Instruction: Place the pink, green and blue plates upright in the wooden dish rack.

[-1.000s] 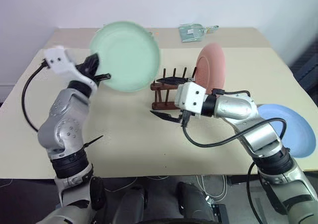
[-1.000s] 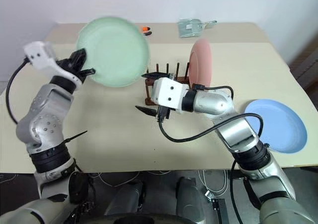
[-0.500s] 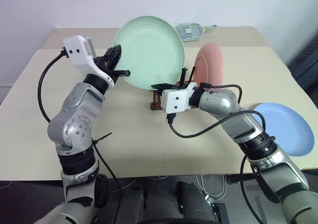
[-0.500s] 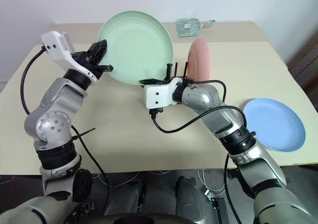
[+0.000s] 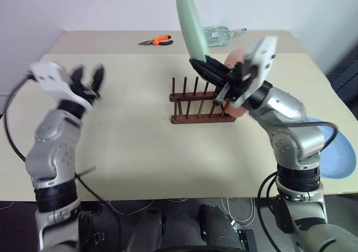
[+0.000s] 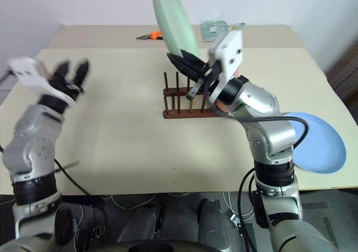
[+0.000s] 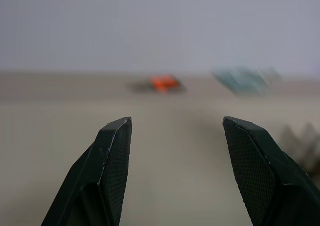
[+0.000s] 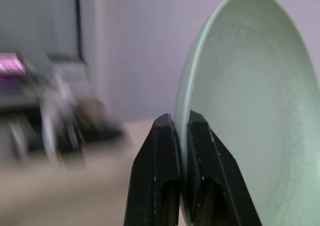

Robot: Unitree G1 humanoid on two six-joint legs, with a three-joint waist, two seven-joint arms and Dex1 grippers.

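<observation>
Right gripper [image 5: 208,67] pinches the green plate [image 5: 190,22] by its rim, plate edge-on above the wooden dish rack [image 5: 200,101]. Pink plate [image 5: 234,57] sits just behind the gripper; blue plate [image 5: 340,158] lies flat by that arm's elbow. Left gripper [image 5: 89,76] open, empty.

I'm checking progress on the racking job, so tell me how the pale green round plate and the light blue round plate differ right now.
The pale green round plate is held up in the air, while the light blue round plate lies on the beige table.
The green plate stands on edge; the blue one lies flat.
The right gripper is shut on the green plate's rim, whereas nothing grips the blue plate.
Both are plain round plates, and neither sits in the dark wooden dish rack.
</observation>
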